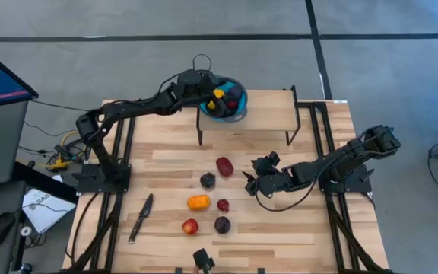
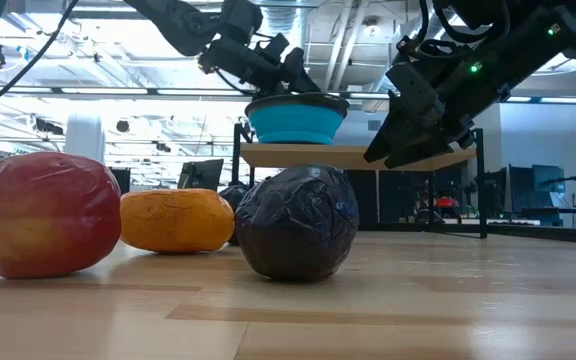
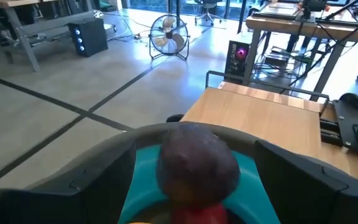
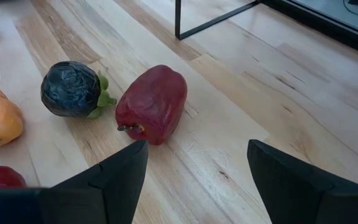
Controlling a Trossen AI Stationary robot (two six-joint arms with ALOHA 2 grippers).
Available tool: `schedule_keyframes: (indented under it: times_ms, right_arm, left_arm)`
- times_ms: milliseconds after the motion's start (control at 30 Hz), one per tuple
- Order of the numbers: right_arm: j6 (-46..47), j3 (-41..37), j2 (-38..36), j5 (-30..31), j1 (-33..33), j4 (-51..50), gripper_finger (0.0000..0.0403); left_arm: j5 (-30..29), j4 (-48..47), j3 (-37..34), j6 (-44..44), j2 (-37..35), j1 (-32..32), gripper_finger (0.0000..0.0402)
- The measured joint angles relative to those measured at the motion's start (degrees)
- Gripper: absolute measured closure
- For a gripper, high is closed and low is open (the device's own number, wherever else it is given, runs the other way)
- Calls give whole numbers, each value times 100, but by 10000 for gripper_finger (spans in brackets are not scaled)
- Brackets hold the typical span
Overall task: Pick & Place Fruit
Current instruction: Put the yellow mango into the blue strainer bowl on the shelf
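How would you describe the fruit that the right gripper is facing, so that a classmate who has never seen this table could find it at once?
Start at the raised wooden shelf holding the blue bowl; on the table just in front of it lies a loose group of fruit. The dark red piece is nearest the shelf, left of the open right gripper. Its neighbour is round and dark purple; this one is elongated and blocky.

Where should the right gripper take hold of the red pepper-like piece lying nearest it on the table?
Across its narrow middle, coming down from above. The red piece lies on its side, stem end toward the right gripper, whose fingers are open. The dark purple piece sits close on one flank, so closing across the short width looks cleanest.
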Motion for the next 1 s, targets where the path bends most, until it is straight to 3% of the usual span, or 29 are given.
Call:
schedule_keyframes:
  times_ms: [300, 467, 767, 1000]
  right_arm:
    - [0, 0, 0, 0, 0, 0, 132]
    - [0, 0, 0, 0, 0, 0, 132]
    - [-3, 0, 0, 0, 9, 117, 132]
    - [-11, 2, 0, 60, 15, 184, 132]
  left_arm:
    - [0, 24, -7, 40, 20, -5, 99]
    - [26, -160, -2, 219, -392, -68, 103]
    - [6, -2278, -32, 1132, -2088, -888, 103]
    - [-45, -2602, -1413, 1213, -3705, -1758, 104]
